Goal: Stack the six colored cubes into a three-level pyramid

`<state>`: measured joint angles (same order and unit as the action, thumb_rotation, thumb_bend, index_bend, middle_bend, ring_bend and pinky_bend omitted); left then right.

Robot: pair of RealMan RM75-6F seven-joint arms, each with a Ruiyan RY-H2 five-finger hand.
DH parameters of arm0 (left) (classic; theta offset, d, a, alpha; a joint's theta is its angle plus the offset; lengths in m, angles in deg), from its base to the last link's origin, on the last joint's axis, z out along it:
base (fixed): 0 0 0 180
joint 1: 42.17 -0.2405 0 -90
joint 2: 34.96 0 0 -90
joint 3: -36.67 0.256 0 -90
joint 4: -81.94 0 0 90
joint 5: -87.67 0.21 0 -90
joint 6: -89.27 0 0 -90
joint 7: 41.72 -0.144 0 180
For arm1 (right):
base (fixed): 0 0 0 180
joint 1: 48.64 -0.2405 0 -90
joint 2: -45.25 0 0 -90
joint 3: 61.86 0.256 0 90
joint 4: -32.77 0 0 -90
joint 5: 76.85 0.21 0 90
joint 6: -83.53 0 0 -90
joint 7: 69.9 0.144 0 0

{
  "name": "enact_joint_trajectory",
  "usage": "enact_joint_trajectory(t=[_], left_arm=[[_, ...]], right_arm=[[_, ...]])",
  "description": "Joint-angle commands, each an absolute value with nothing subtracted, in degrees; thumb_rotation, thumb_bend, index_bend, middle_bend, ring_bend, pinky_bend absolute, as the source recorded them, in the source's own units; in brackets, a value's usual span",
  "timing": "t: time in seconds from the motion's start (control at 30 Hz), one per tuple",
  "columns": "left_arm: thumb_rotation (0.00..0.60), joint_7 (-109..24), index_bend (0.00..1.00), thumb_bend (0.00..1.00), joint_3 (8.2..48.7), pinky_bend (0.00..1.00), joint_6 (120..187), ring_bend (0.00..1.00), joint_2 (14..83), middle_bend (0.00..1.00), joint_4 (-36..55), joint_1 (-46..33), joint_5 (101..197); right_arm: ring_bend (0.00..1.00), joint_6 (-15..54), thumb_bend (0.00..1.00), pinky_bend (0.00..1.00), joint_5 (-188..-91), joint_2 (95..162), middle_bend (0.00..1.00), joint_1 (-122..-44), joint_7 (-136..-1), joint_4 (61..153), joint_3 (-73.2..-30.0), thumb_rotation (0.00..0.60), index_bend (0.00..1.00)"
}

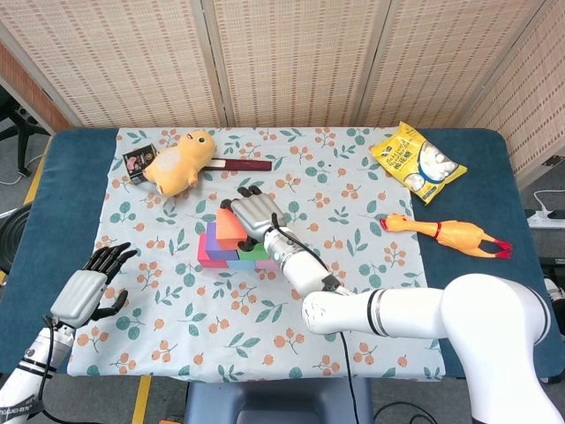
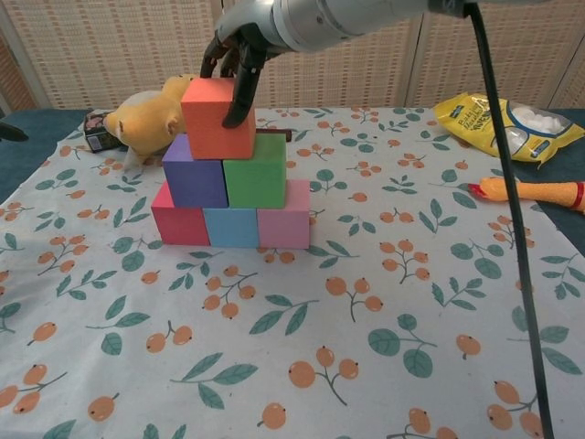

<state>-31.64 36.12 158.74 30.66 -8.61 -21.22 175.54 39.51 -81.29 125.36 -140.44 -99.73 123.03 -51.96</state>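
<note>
My right hand (image 2: 239, 41) grips the orange cube (image 2: 218, 118) atop the pyramid; my left hand (image 1: 86, 287), at 8 o'clock near the cloth's (image 1: 371, 300) edge, hangs spread, holding nothing.

A staged robot test room, not a home: woven folding screens (image 1: 291, 62) close off the space behind the robot hand (image 1: 253, 215), the desk (image 1: 79, 190) under it wears a leaf-printed cloth (image 1: 353, 265), and yellow floor tape (image 1: 141, 399) and a power strip (image 1: 549, 212) show at the edges.
</note>
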Motion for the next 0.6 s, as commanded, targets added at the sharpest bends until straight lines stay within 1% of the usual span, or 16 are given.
enact_joint_trajectory(t=[0.03,0.3,0.37,0.43,0.5,0.53,0.6], left_arm=[[0.6,-31.65,0.08,0.51,36.13,0.01,158.74,0.0,30.66,0.0,-8.6,-21.21,175.57],[0.6,-31.48,0.08,0.5,36.19,0.01,158.72,0.0,30.71,0.0,-8.39,-21.26,175.43],[0.6,-31.4,0.08,0.51,36.17,0.01,158.74,0.0,30.77,0.0,-8.37,-21.25,175.44],[0.6,-31.34,0.08,0.5,36.16,0.01,158.76,0.0,30.81,0.0,-8.34,-21.23,175.48],[0.6,-31.29,0.08,0.5,36.15,0.01,158.81,0.0,30.85,0.0,-8.32,-21.21,175.54],[0.6,-31.31,0.08,0.5,36.13,0.01,158.81,0.0,30.88,0.0,-8.29,-21.19,175.54],[0.6,-31.32,0.08,0.51,36.13,0.01,158.71,0.0,30.89,0.0,-8.28,-21.12,175.54]], right_arm=[[0.0,39.47,0.21,0.0,-81.28,125.45,0.27,-140.36,-99.86,123.0,-51.84,0.6,0.21],[0.0,39.32,0.21,0.0,-80.73,126.13,0.27,-140.45,-101.06,122.61,-51.84,0.6,0.2],[0.0,39.23,0.21,0.0,-80.52,126.27,0.27,-140.44,-101.34,122.57,-51.85,0.6,0.19],[0.0,39.21,0.21,0.0,-80.44,126.34,0.27,-140.39,-101.51,122.56,-51.82,0.6,0.16],[0.0,39.29,0.21,0.0,-80.49,126.25,0.26,-140.28,-101.62,122.69,-51.71,0.6,0.08],[0.0,39.27,0.21,0.0,-80.68,126.18,0.25,-140.18,-101.61,122.79,-51.59,0.6,0.04],[0.0,39.37,0.2,0.0,-80.84,126.04,0.21,-139.98,-101.48,122.96,-51.39,0.6,0.0]])
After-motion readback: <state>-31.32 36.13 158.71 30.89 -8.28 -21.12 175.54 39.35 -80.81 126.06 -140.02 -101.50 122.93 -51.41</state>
